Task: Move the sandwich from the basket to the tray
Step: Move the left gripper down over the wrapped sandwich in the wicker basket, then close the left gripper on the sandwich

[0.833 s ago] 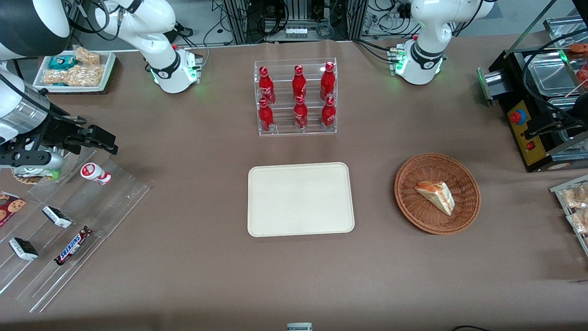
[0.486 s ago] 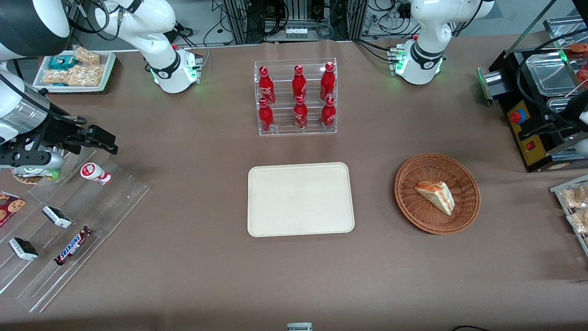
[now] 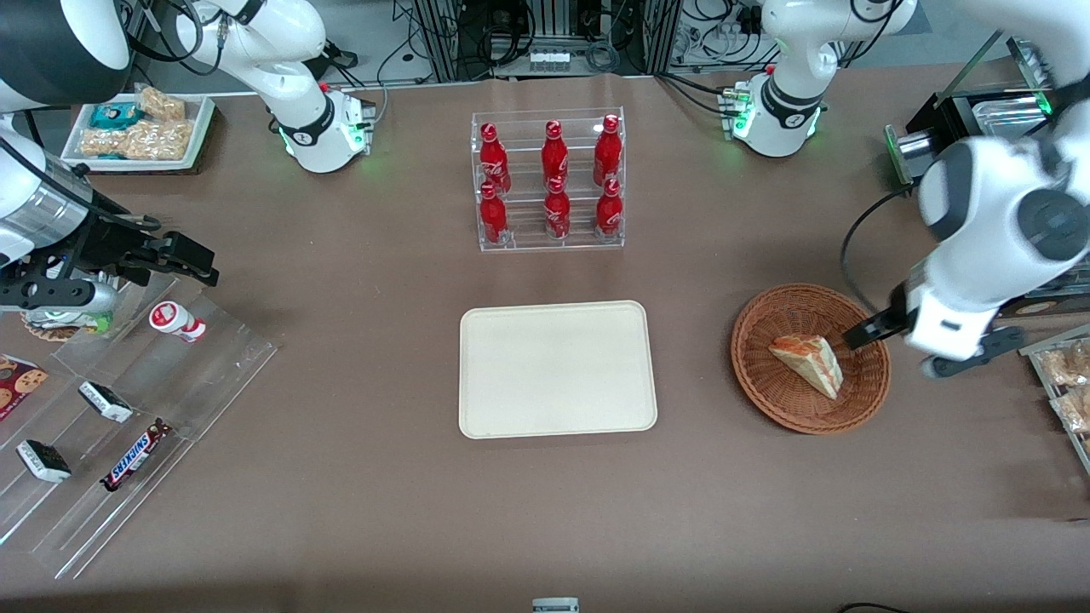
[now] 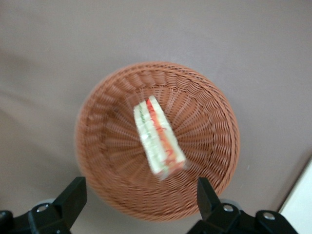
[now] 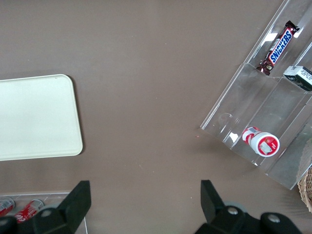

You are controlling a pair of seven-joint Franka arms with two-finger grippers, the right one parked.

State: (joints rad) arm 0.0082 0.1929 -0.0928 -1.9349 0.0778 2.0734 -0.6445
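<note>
The sandwich [image 3: 809,362] is a pale wedge with orange and green layers, lying in the round wicker basket [image 3: 766,400]. The cream tray [image 3: 558,369] lies flat beside the basket, toward the parked arm's end, with nothing on it. My left gripper [image 3: 886,345] hangs above the basket's rim on the working arm's side, open and holding nothing. In the left wrist view the sandwich [image 4: 158,139] lies near the basket's [image 4: 97,146] middle, and the gripper [image 4: 139,197] has its two dark fingers spread wide over the basket's edge. The tray's corner also shows in the right wrist view [image 5: 34,117].
A clear rack of red bottles [image 3: 549,179] stands farther from the front camera than the tray. A black machine [image 3: 979,247] and a tray of snack packets [image 3: 1064,383] sit at the working arm's end. A clear stepped shelf with snack bars [image 3: 128,409] lies at the parked arm's end.
My left arm has swung in from the working arm's end of the table and its gripper now hangs over the basket's rim. The sandwich, basket and tray have not moved.
</note>
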